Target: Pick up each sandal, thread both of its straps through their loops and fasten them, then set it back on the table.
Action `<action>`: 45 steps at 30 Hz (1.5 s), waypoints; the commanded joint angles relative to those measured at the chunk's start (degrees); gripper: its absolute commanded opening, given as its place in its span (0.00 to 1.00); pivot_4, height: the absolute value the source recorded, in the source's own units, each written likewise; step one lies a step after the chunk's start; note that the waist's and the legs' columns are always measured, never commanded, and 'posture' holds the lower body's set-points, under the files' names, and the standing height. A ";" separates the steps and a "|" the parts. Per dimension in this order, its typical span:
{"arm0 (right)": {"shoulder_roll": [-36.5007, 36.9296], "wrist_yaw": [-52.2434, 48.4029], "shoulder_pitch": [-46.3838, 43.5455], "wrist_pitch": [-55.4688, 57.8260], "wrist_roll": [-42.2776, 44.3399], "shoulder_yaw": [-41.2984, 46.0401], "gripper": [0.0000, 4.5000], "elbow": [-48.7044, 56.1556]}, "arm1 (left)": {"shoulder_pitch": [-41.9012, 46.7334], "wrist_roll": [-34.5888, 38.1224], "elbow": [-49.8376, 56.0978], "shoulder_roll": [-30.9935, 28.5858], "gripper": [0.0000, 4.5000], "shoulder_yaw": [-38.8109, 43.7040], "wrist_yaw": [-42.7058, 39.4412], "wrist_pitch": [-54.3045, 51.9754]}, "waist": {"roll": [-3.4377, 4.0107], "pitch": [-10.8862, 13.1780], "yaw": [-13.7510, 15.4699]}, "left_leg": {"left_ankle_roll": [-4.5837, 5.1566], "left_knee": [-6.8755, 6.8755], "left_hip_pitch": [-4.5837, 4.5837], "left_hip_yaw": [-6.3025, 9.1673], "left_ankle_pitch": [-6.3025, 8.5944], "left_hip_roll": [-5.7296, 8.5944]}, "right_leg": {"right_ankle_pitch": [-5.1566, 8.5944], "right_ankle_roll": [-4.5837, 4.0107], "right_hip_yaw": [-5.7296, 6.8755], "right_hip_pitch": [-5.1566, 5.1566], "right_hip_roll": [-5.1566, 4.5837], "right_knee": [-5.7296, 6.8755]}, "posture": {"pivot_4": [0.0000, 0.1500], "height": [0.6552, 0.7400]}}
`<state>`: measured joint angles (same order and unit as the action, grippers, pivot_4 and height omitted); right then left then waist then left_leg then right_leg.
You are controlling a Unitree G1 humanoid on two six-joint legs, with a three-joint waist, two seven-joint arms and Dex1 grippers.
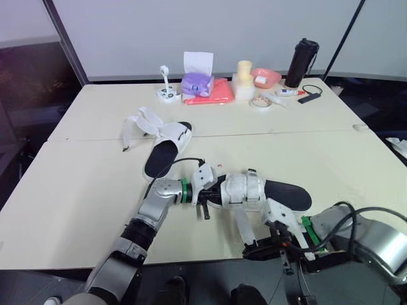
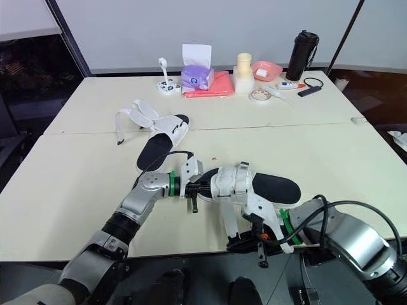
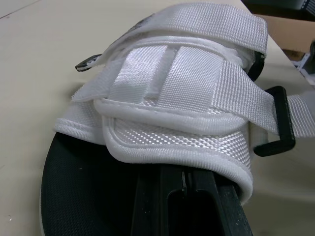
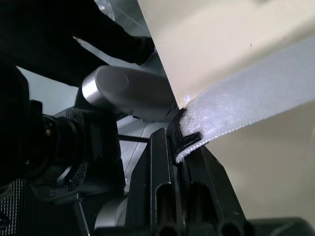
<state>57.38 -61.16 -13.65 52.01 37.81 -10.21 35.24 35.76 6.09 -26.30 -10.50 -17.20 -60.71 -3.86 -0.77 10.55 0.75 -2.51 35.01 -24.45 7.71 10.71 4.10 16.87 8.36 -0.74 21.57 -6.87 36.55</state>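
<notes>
Two cream tables (image 1: 76,190) butted under my left gripper (image 1: 208,194). Beyond it, pale wall (image 1: 254,25) with dark slanted posts (image 1: 65,41); dark glass (image 1: 25,82) to its left. Light even.

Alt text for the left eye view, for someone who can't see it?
Near the table's front edge, the left gripper meets one end of a white-strapped sandal while the right gripper pinches its loose strap. A second sandal lies behind, straps undone; small items line the far edge.

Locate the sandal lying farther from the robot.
In the left eye view, the far sandal lies on the table, left of centre, just beyond the left gripper and the near sandal, its loose straps spread towards the far left.
</notes>
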 commanded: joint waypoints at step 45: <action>-18.43 -1.18 -30.29 -16.15 -20.25 -5.03 0.01 -41.48 | -2.12 -5.12 -3.52 -2.37 0.00 -4.36 2.18 1.80 | 0.07 -0.04 -0.44 | 0.01 0.02 0.12 0.10 -0.01 0.03 | -0.17 0.02 0.03 -0.16 0.07 -0.18 | 1.00 1.00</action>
<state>38.97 -63.62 -42.43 38.16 20.27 -16.54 -4.54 35.90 4.02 -25.94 -11.98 -19.47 -58.63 -0.55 -0.70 10.51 0.31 -2.50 35.04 -24.32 7.80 10.70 4.13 16.70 8.39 -0.71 21.40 -6.80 36.37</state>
